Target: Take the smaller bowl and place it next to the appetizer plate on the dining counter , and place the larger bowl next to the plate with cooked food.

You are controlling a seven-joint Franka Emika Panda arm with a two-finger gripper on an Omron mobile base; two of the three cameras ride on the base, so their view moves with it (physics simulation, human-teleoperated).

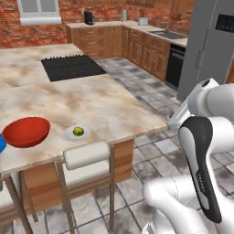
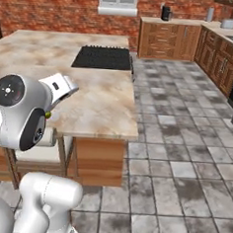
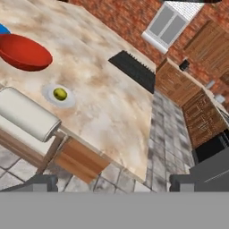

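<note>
— Brick walls and wooden cabinets ring this kitchen, right? What sits on the dining counter (image 1: 114, 105)?

— Near its front edge, the larger bowl (image 1: 26, 131), glossy red, rests upright on the marbled stone. Just beside it, toward the counter's corner, lies the appetizer plate (image 1: 77, 133), small and white with a yellow-green item on it. Bowl and plate are close but apart. A sliver of blue at the frame's left edge, touching or nearly touching the red bowl, is the smaller bowl, mostly cut off.

— And farther back?

— A black cooktop (image 1: 72, 66) is set into the counter, well apart from the dishes. A cushioned stool (image 1: 87, 160) stands tucked under the front edge, right below the white plate.

— Where is the gripper?

— In the hand view the gripper (image 3: 112, 183) shows as two dark fingertips (image 3: 38, 183) at the bottom, spread wide with nothing between them. It hangs off the counter's front, above the tiled floor (image 1: 155, 151) and stool. From there the white plate lies ahead and to the left, the red bowl farther along the same side, both well apart from the fingers.

— The smaller bowl?

— It is the blue sliver by the red bowl.
</note>
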